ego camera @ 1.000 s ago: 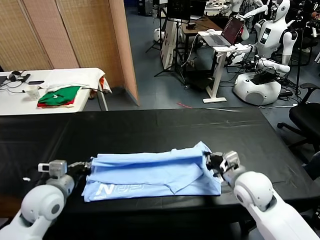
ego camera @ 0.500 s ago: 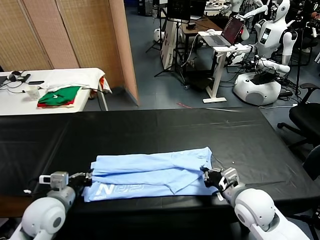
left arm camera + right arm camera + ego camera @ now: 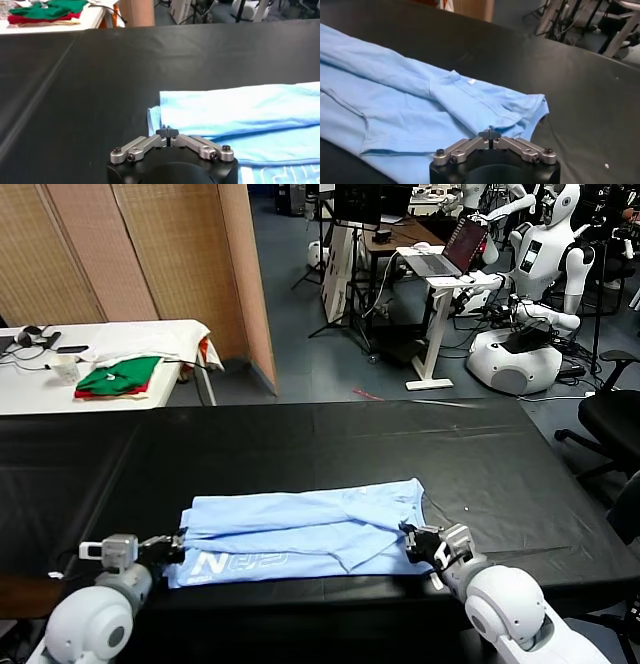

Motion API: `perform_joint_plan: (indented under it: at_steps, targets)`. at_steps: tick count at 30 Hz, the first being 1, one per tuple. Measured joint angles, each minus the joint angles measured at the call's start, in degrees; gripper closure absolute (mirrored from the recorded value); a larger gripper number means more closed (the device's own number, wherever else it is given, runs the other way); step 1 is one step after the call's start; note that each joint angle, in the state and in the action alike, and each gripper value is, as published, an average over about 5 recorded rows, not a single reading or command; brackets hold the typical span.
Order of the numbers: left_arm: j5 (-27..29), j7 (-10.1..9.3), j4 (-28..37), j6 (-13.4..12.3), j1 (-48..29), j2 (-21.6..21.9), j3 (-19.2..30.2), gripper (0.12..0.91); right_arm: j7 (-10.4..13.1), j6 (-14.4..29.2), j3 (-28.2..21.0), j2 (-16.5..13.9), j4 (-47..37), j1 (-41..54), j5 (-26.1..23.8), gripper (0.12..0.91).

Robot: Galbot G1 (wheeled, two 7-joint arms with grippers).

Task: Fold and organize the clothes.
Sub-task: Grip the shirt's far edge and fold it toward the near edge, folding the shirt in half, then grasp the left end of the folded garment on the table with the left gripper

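Pale blue T-shirt [image 3: 300, 534] bears white lettering, unreadable; left hand [image 3: 172, 546] and right hand [image 3: 410, 541] clenched, holding the shirt.

White arms [image 3: 500, 609]; black end effectors [image 3: 489, 135]

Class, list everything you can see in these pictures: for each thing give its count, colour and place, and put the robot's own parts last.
T-shirt: one, pale blue with white lettering, folded into a long band at the near edge of the black table.
Black table: one, in front of the robot.
Folded clothes: a small pile, green over red, on the white table.
White table: one, far left.
Laptop: one, open, on a desk at the back.
Other robots: white, at least two, back right.
Left hand: one, shut, at the shirt's left end.
Right hand: one, shut, at the shirt's right end.
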Motion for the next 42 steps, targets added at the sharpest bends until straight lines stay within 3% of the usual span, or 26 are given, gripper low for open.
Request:
perform_joint_plan:
  at_steps: [16, 19, 22, 28, 30, 34, 42]
  targets:
    - [1.4, -0.63, -1.3, -0.1, 1.4, -1.4, -0.3, 0.886, 0.5, 0.0, -0.1, 1.1, -0.4, -0.4, -0.8, 0.877]
    - [2.2, -1.62, -1.8, 1.0, 1.9, -1.9, -0.3, 0.873, 0.9, 0.0, 0.5, 1.1, 0.2, -0.8, -0.2, 0.785]
    - [3.3, -2.63, -2.5, 1.7, 2.5, -2.4, -0.5, 0.764, 1.0, 0.0, 1.6, 1.0, 1.2, -1.4, 0.9, 0.603]
    - [4.2, -3.65, -4.7, 1.0, 4.0, -2.8, -2.2, 0.388, 1.3, 0.0, 4.7, 1.4, 3.3, -2.1, 3.4, 0.23]
    - [4.7, -3.51, -5.0, -0.3, 3.8, -2.8, -2.5, 0.265, 1.9, 0.2, 5.4, 1.8, 3.1, -1.8, 3.7, 0.154]
    - [4.7, -2.24, -4.0, -3.1, 1.9, -2.6, -2.1, 0.138, 3.1, 3.0, 5.5, 3.5, 1.0, 0.2, 3.0, 0.12]
    - [-0.6, 0.56, 1.1, -2.3, -3.6, -1.6, -0.1, 0.123, 3.3, 6.2, 3.6, 7.5, -7.4, 6.9, 1.8, 0.118]
